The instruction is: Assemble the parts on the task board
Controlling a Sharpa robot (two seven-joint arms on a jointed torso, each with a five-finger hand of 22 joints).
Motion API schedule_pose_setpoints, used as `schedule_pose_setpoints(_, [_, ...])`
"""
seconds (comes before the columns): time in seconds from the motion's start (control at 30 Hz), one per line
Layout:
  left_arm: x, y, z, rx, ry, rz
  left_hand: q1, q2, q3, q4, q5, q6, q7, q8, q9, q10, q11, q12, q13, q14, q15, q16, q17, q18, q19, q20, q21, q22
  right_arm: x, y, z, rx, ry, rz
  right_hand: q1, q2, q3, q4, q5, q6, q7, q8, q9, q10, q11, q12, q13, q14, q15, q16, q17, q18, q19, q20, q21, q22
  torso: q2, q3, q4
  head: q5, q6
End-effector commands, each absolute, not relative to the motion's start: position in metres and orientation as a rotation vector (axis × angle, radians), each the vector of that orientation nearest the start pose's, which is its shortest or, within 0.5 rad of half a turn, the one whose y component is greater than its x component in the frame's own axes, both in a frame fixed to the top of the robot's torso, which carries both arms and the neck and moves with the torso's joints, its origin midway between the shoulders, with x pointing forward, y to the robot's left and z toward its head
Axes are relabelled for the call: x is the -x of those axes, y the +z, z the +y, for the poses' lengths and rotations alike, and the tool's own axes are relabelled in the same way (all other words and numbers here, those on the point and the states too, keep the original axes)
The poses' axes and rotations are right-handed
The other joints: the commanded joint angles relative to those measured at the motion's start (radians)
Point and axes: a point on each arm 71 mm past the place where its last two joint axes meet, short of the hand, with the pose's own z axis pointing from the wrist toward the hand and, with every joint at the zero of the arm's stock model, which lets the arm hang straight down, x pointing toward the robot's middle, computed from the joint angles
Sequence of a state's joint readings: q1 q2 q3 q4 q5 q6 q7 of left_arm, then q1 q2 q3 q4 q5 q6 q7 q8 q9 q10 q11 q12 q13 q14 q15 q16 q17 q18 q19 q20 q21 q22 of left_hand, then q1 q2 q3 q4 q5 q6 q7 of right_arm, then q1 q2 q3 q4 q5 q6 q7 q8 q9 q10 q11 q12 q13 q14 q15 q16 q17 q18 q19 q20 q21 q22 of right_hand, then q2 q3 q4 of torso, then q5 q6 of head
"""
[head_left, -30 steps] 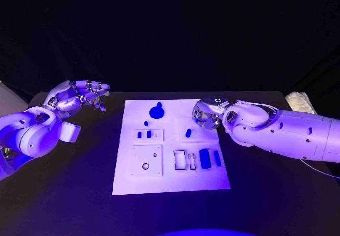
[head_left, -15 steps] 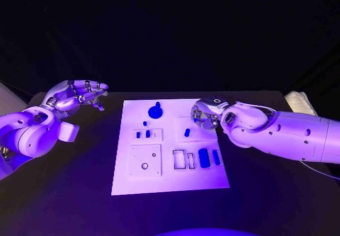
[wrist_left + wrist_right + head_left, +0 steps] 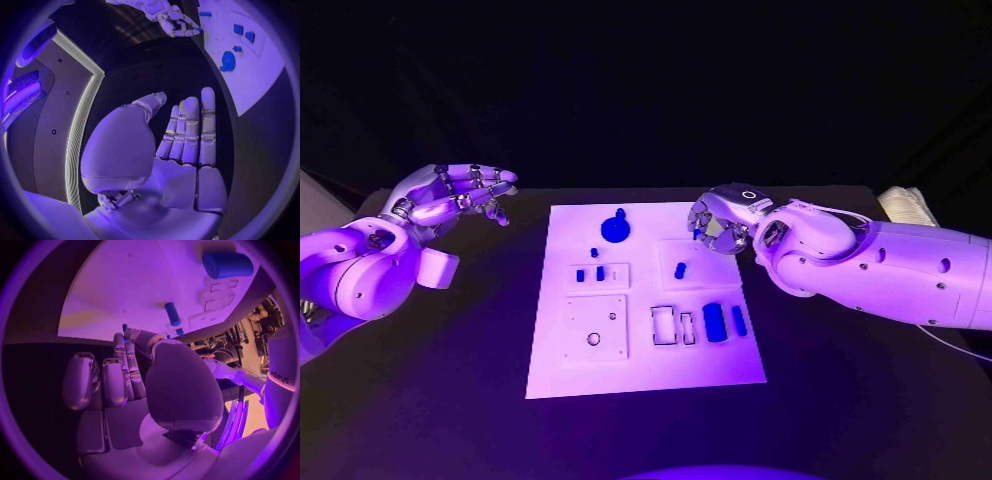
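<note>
White rectangular plastic task board [image 3: 646, 375] lies mid-table, between the hands. Silver right hand [image 3: 718, 222] sits slightly farther from us over the board's right edge than a second ago. Its fingers are curled; it appears to grasp a small blue part. Silver left hand [image 3: 456, 195] hovers left of the board, released and empty. We judge assembly barely begun. Count: seven small blue parts [image 3: 679, 270], two hands.

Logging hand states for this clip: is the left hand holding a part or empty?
Empty. The left hand has its fingers extended side by side with nothing between them, held off the task board over the table's left side.
</note>
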State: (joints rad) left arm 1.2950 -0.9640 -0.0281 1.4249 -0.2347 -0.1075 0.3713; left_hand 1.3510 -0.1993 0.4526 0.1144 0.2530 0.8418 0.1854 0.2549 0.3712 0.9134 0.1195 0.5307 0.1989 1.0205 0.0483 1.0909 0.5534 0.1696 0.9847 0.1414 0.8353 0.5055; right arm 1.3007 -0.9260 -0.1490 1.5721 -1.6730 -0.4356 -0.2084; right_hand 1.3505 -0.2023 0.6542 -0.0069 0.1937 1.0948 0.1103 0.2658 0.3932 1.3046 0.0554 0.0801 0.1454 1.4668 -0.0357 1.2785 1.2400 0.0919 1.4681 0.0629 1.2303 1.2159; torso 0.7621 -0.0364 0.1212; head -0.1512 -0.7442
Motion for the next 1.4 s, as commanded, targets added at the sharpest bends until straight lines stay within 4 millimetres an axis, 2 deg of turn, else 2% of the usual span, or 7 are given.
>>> schedule_pose_setpoints(0.03, [-0.512, -0.128, 0.287, 0.804, -1.48, 1.442, 0.012, -0.001, 0.003, -0.005, 0.003, -0.003, -0.001, 0.005, 0.001, 0.004, 0.0, -0.004, -0.001, 0.005, 0.0, 0.006, 0.002, 0.015, 0.009, 0.002, -0.003, -0.002, -0.476, -0.155, -0.229, 0.244, 0.483, 1.46, 0.013, 0.021, 0.007, 0.0, 0.003, 0.006, -0.001, 0.006, 0.002, 0.026, -0.018, 0.002, 0.002, 0.053, -0.008, 0.006, 0.001, -0.014, 0.004, -0.007, 0.003, 0.001, 0.001, -0.0014, 0.0006, -0.006, 0.002])
schedule_pose_setpoints(0.23, [-0.513, -0.128, 0.285, 0.803, -1.483, 1.442, 0.012, -0.002, 0.003, -0.005, 0.003, -0.003, -0.001, 0.005, 0.001, 0.004, 0.0, -0.004, -0.001, 0.005, 0.0, 0.006, 0.002, 0.015, 0.009, 0.002, -0.003, -0.002, -0.463, -0.148, -0.215, 0.248, 0.56, 1.432, 0.013, 0.021, 0.008, -0.001, 0.002, 0.006, -0.001, 0.006, 0.002, 0.026, -0.018, 0.001, 0.002, 0.053, -0.008, 0.006, -0.001, -0.014, 0.004, -0.007, 0.003, 0.001, 0.001, -0.0009, -0.0001, 0.001, 0.004])
schedule_pose_setpoints(0.43, [-0.512, -0.128, 0.28, 0.799, -1.491, 1.443, 0.013, -0.001, 0.003, -0.005, 0.004, -0.004, 0.0, 0.005, 0.001, 0.003, 0.0, -0.004, -0.002, 0.005, 0.0, 0.006, 0.002, 0.015, 0.009, 0.002, -0.003, -0.002, -0.441, -0.149, -0.184, 0.286, 0.668, 1.418, 0.013, 0.021, 0.009, -0.002, 0.002, 0.006, -0.001, 0.006, 0.003, 0.026, -0.018, 0.001, 0.002, 0.053, -0.008, 0.006, -0.001, -0.013, 0.003, -0.008, 0.003, 0.001, 0.0, -0.0009, -0.0008, 0.017, 0.007])
schedule_pose_setpoints(0.7, [-0.511, -0.129, 0.274, 0.804, -1.494, 1.438, 0.013, -0.001, 0.003, -0.005, 0.004, -0.004, 0.0, 0.005, 0.001, 0.003, 0.0, -0.004, -0.002, 0.005, 0.0, 0.006, 0.002, 0.015, 0.009, 0.002, -0.003, -0.002, -0.419, -0.161, -0.145, 0.363, 0.759, 1.402, 0.013, 0.021, 0.01, -0.003, 0.002, 0.005, 0.0, 0.005, 0.003, 0.025, -0.018, 0.0, 0.002, 0.053, -0.008, 0.005, -0.003, -0.014, 0.003, -0.008, 0.004, 0.002, 0.0, -0.0017, 0.0017, 0.066, 0.007])
schedule_pose_setpoints(0.83, [-0.511, -0.129, 0.271, 0.811, -1.5, 1.431, 0.014, -0.001, 0.003, -0.005, 0.004, -0.004, 0.0, 0.005, 0.001, 0.003, 0.001, -0.005, -0.002, 0.004, 0.0, 0.006, 0.002, 0.015, 0.009, 0.002, -0.003, -0.002, -0.412, -0.171, -0.13, 0.385, 0.787, 1.405, 0.013, 0.021, 0.01, -0.003, 0.002, 0.005, 0.0, 0.005, 0.003, 0.025, -0.018, 0.0, 0.002, 0.053, -0.008, 0.005, -0.003, -0.014, 0.003, -0.008, 0.004, 0.002, 0.001, -0.0016, -0.0007, 0.096, 0.004])
schedule_pose_setpoints(1.1, [-0.511, -0.129, 0.264, 0.823, -1.514, 1.423, 0.013, -0.001, 0.003, -0.005, 0.004, -0.004, 0.0, 0.005, 0.001, 0.003, 0.001, -0.005, -0.002, 0.004, 0.001, 0.006, 0.002, 0.015, 0.009, 0.002, -0.003, -0.002, -0.404, -0.194, -0.106, 0.414, 0.819, 1.438, 0.013, 0.021, 0.013, -0.005, 0.002, 0.004, 0.0, 0.005, 0.004, 0.025, -0.017, -0.001, 0.002, 0.052, -0.008, 0.003, -0.006, -0.013, 0.002, -0.008, 0.0, -0.002, 0.002, -0.002, 0.0007, 0.122, -0.007])
schedule_pose_setpoints(1.4, [-0.511, -0.129, 0.26, 0.824, -1.522, 1.425, 0.013, -0.001, 0.003, -0.004, 0.004, -0.004, 0.0, 0.006, 0.001, 0.003, 0.001, -0.005, -0.002, 0.004, 0.001, 0.006, 0.002, 0.014, 0.009, 0.002, -0.003, -0.002, -0.402, -0.208, -0.098, 0.427, 0.804, 1.469, 0.013, 0.021, 0.013, -0.005, 0.002, 0.003, 0.001, 0.005, 0.004, 0.025, -0.017, -0.002, 0.002, 0.052, -0.008, 0.003, -0.006, -0.012, 0.001, -0.008, -0.001, -0.003, 0.003, -0.0022, -0.0007, 0.14, -0.019])
